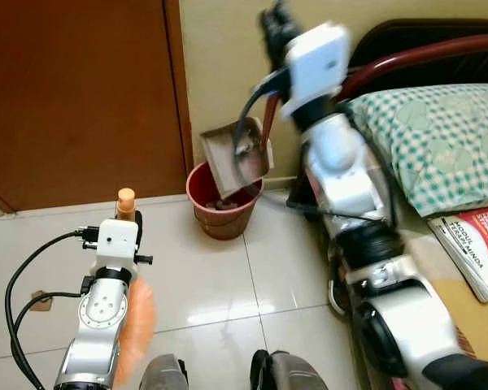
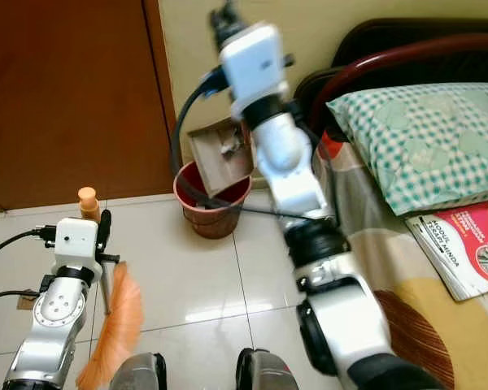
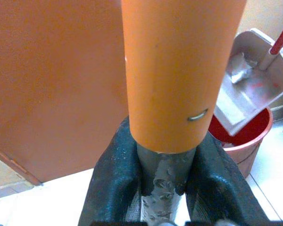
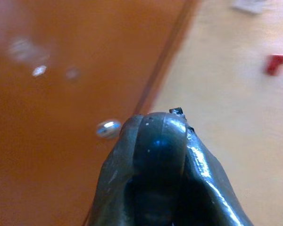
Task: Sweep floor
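Note:
My left gripper [image 1: 128,223] is shut on the orange broom handle [image 3: 174,70] just below its top, low at my left. The broom's orange bristles [image 1: 138,325] hang beside my left forearm above the tiled floor. My right gripper [image 1: 276,28] is raised high near the wall, shut on nothing, clear of the dustpan's long red handle [image 3: 280,33]. The grey dustpan [image 1: 236,158] hangs tilted with its lip inside the red bucket [image 1: 224,213]. Some grey debris lies in the pan [image 3: 240,70].
A brown door [image 1: 81,97] fills the left wall. A bed with a checkered pillow [image 1: 439,138] and a magazine [image 1: 480,248] runs along the right, under a dark red headboard [image 1: 423,49]. A small scrap [image 1: 39,302] lies on the tiles.

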Robot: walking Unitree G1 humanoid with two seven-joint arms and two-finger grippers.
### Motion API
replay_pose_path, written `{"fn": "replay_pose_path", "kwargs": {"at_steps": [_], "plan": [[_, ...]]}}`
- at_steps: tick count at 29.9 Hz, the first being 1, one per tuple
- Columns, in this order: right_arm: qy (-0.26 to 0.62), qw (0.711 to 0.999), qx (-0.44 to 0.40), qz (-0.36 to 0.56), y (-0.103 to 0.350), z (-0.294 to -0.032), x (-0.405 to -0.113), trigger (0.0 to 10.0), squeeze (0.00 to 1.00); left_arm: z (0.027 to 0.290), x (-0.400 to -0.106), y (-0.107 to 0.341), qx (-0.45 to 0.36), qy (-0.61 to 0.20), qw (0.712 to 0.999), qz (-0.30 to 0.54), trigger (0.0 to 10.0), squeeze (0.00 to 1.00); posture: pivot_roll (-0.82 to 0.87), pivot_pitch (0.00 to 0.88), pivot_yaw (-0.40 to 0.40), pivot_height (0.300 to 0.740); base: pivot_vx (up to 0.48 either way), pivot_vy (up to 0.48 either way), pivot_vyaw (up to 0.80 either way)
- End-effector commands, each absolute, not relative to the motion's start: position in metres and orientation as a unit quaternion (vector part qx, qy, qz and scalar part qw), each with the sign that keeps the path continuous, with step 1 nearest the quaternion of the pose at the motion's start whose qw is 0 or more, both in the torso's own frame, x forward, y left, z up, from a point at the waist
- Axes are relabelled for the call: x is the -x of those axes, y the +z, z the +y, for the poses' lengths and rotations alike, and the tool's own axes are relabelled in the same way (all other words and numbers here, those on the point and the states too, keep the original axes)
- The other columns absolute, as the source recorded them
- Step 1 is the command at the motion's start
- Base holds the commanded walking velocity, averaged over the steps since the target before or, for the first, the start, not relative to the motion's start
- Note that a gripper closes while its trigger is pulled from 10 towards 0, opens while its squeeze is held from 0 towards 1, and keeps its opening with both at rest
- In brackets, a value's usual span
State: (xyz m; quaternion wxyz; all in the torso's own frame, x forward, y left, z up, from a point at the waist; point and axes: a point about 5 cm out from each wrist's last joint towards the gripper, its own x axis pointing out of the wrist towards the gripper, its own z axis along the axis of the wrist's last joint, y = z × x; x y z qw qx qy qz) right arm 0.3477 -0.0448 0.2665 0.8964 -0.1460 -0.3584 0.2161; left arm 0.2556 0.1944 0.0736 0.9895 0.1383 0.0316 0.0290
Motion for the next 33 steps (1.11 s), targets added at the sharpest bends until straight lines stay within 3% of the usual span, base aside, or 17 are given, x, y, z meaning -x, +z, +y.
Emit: {"fn": "replay_pose_path", "kwargs": {"at_steps": [1, 9, 15, 20, 22, 25, 33], "plan": [[0.229, 0.876, 0.168, -0.39, 0.268, -0.04, -0.341, 10.0, 0.0, 0.194, -0.253, 0.067, -0.137, 0.031, 0.989, 0.048, 10.0, 0.0, 0.06, 0.09, -0.07, 0.74, 0.0, 0.0, 0.0], [0.331, 0.821, 0.259, -0.387, 0.221, -0.016, -0.32, 10.0, 0.0, 0.193, -0.255, 0.067, -0.136, 0.031, 0.989, 0.046, 10.0, 0.0, 0.05, 0.091, -0.069, 0.74, 0.0, 0.0, 0.0], [0.306, 0.815, 0.258, -0.42, 0.232, -0.017, -0.319, 10.0, 0.0, 0.192, -0.258, 0.068, -0.136, 0.029, 0.989, 0.045, 10.0, 0.0, 0.05, 0.088, -0.068, 0.74, 0.0, 0.0, 0.0], [0.255, 0.839, 0.186, -0.443, 0.263, -0.024, -0.325, 10.0, 0.0, 0.192, -0.259, 0.068, -0.137, 0.031, 0.989, 0.044, 10.0, 0.0, 0.06, 0.082, -0.069, 0.74, 0.0, 0.0, 0.0], [0.229, 0.859, 0.101, -0.446, 0.289, -0.026, -0.326, 10.0, 0.0, 0.193, -0.26, 0.069, -0.138, 0.034, 0.989, 0.043, 10.0, 0.0, 0.06, 0.079, -0.07, 0.74, 0.0, 0.0, 0.0], [0.217, 0.867, 0.023, -0.448, 0.311, -0.025, -0.324, 10.0, 0.0, 0.193, -0.261, 0.069, -0.139, 0.034, 0.989, 0.043, 10.0, 0.0, 0.05, 0.076, -0.069, 0.74, 0.0, 0.0, 0.0], [0.231, 0.889, -0.117, -0.377, 0.313, -0.025, -0.326, 10.0, 0.0, 0.195, -0.263, 0.069, -0.143, 0.036, 0.988, 0.042, 10.0, 0.0, 0.05, 0.068, -0.067, 0.74, 0.0, 0.0, 0.0]]}}
